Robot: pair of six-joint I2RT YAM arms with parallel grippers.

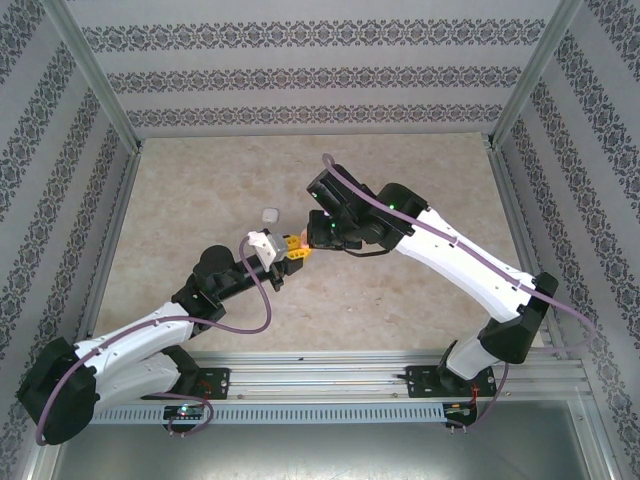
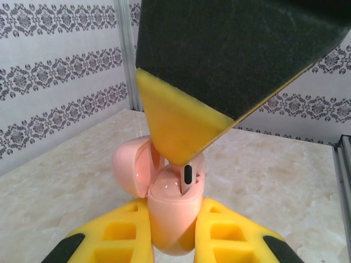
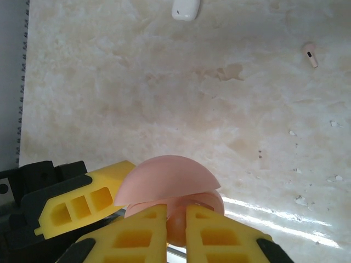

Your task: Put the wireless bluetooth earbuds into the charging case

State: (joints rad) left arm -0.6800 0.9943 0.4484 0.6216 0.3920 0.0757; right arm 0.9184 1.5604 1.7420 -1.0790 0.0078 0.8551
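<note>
In the left wrist view, your left claw is pressed onto the lower body of the charging case. It holds the case upright, with the lid swung open to the case's left. One finger of the right claw comes down from above onto the case's mouth. Under its tip, the earbud shows a pale stem with a dark mark. Its long axis runs roughly upright, in line with the case. I cannot tell whether it is fully seated.

In the right wrist view, your right claw is directly over the case, its fingers nearly together and pinching a small pink piece that I take for that same earbud. The lid's dome sits just beyond the fingertips, and a finger of the left claw flanks the case on its left. A second earbud lies flat on the table, well beyond the case and off to the right. Its stem points toward the near side, slightly to the right. A small white rounded piece lies well beyond the case, straight ahead. Nothing stands between the case and either of them.

In the top view, the two claws meet at the case in the middle of the table, the left claw from the near left and the right claw from the right. The white piece lies just past the case on the far side. The left claw is taken up with the case, so I judge the right to be the one for fetching the second earbud.
</note>
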